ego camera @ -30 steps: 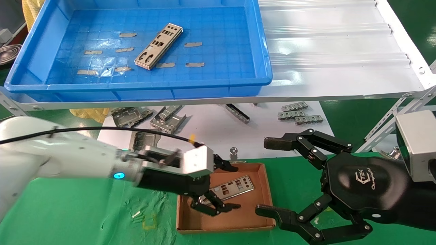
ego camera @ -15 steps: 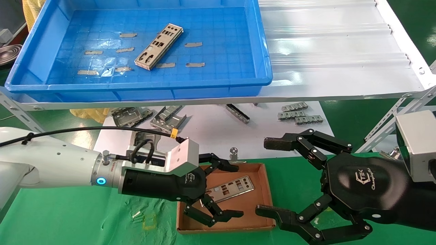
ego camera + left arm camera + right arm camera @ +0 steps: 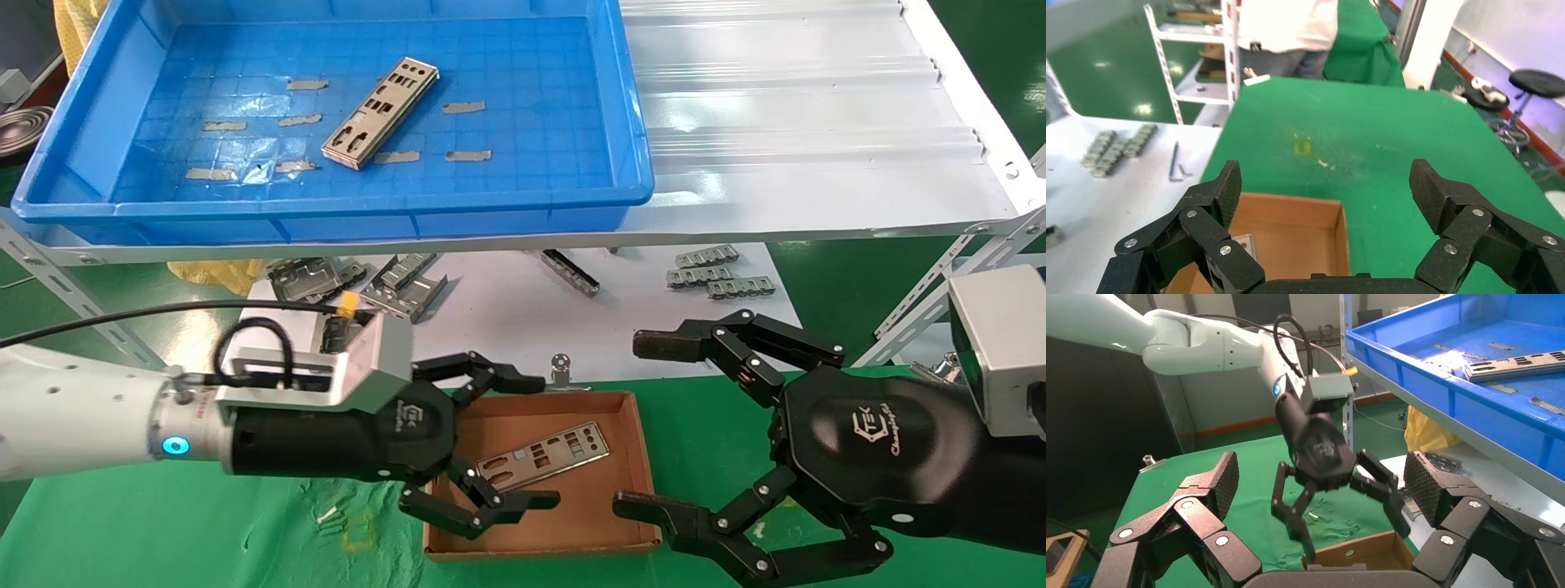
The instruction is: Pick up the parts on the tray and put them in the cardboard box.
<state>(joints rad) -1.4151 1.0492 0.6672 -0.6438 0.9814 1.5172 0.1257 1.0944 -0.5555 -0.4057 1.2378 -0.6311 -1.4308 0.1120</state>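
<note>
1. One part (image 3: pixel 543 457) lies flat in the cardboard box (image 3: pixel 633 457). The left gripper (image 3: pixel 498 445) hangs over the box's left wall, its fingers spread wide and holding nothing.
2. A second part (image 3: pixel 380 112) lies slantwise near the middle of the tray (image 3: pixel 327 220), which sits on a shelf beyond and above the box.
3. The step in hand looks like clearing the box to fetch that part. It is best done by lifting straight up first, so the lower finger clears the tray's near rim without dragging it.
4. The tray's near rim and the shelf edge stand between box and part; approach from above, not under.
5. The right gripper (image 3: pixel 654 429) rests just right of the box, jaws wide and empty; the box's left side offers more room.
</note>
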